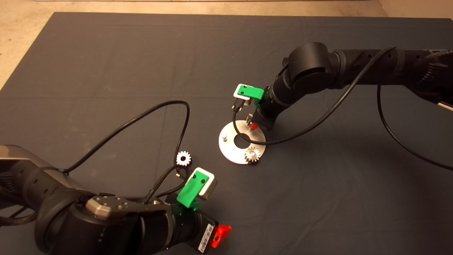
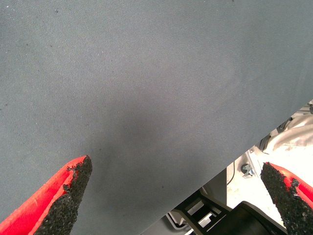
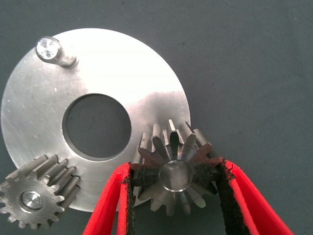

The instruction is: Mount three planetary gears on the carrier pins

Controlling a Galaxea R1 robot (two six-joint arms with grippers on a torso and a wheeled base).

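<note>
Black and steeply bent, the right arm drops its right gripper (image 3: 173, 188) over the disc (image 1: 230, 150) at 1 o'clock, fingers clamping a gear (image 3: 172, 169) above it, axis upright. A seated gear (image 1: 252, 155) sits at 5 o'clock, a bare pin (image 1: 224, 136) at 10. A loose gear (image 1: 183, 158) lies flat on the mat beyond the parked left gripper (image 2: 176, 196), its fingers spread.

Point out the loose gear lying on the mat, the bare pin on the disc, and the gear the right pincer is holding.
Loose gear (image 1: 183, 158): head view, its toothed ring.
Bare pin (image 3: 49, 49): right wrist view, its top face.
Held gear (image 3: 171, 149): right wrist view, upper teeth.
</note>
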